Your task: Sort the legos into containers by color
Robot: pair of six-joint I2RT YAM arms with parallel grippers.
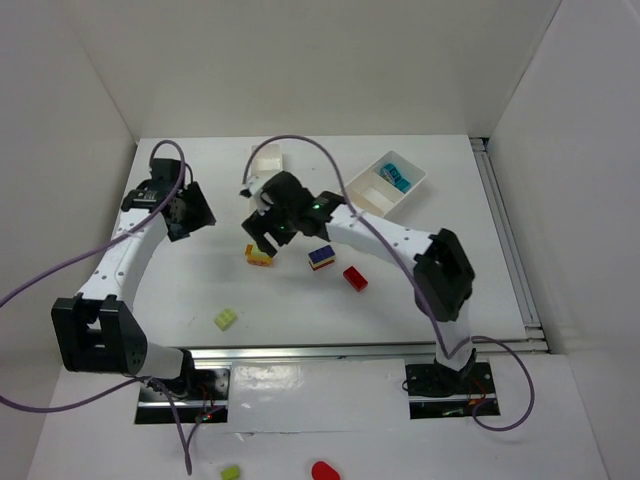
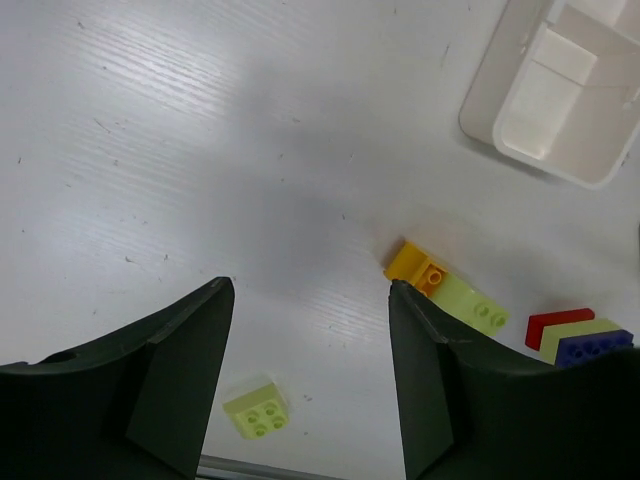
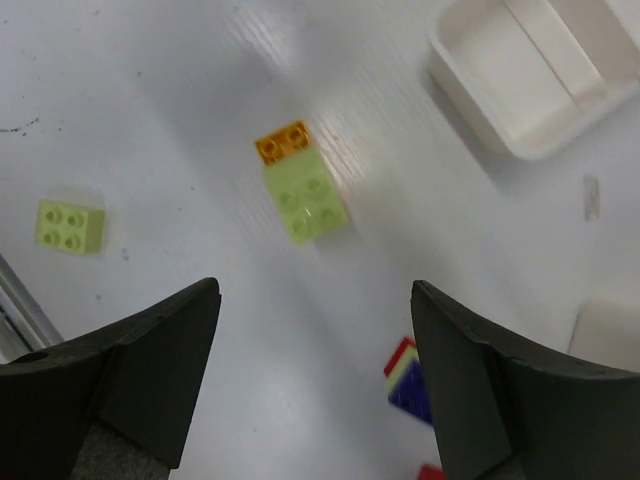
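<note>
White table (image 1: 300, 315): legos (image 1: 225, 319) scattered mid-surface, two containers (image 1: 368, 197) toward far edge.

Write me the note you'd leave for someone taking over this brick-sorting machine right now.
Left tool: open, empty, hanging above the table.
Right tool: open, empty, close to the orange-and-lime brick.
Done: cyan bricks lie in the back right tray.
The other tray is partly hidden by the right arm; no brick shows in the visible part.
Left to sort, all loose on the table: the orange-and-lime brick, a lime brick, a red brick, and a blue, yellow and red stack.
Likely next: the right tool takes the orange-and-lime brick.
</note>
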